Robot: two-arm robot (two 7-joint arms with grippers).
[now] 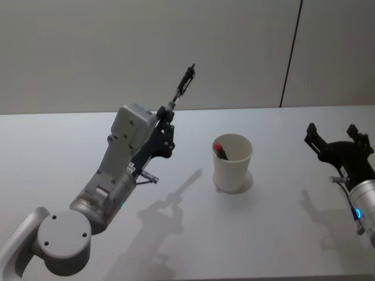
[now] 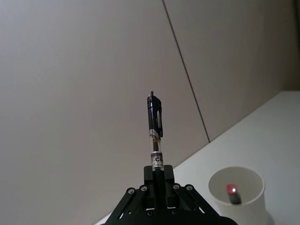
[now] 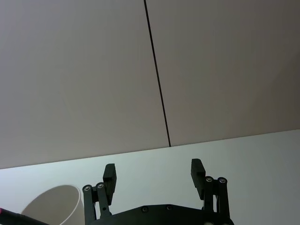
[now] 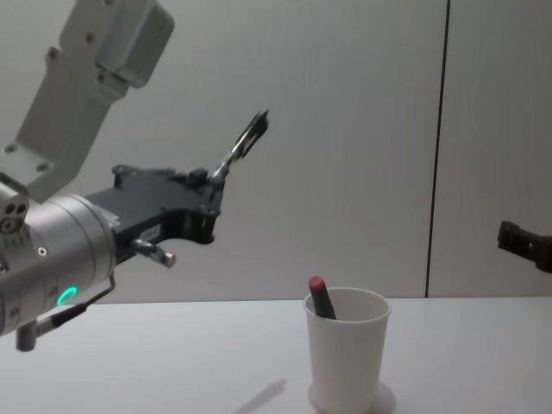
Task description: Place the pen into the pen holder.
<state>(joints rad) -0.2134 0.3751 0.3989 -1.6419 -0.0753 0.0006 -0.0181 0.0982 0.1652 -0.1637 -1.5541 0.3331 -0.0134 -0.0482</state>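
Observation:
A black pen (image 1: pixel 181 91) with a clear barrel points up and away, and my left gripper (image 1: pixel 167 114) is shut on its lower end. It hangs well above the table, to the left of the pen holder (image 1: pixel 232 167), a white paper cup standing upright. Inside the cup leans a dark pen with a red tip (image 1: pixel 221 150). The left wrist view has the held pen (image 2: pixel 155 126) rising from the left gripper (image 2: pixel 158 171), with the cup (image 2: pixel 255 204) off to one side. In the chest view the pen (image 4: pixel 244 142) sits high and left of the cup (image 4: pixel 345 362). My right gripper (image 1: pixel 331 136) stands open to the cup's right.
The white table (image 1: pixel 281 234) carries the cup alone, with bare surface on every side. A grey wall with a dark vertical seam (image 1: pixel 291 52) runs behind the table's far edge. The right wrist view has the cup (image 3: pixel 56 204) beside the open right gripper (image 3: pixel 153 173).

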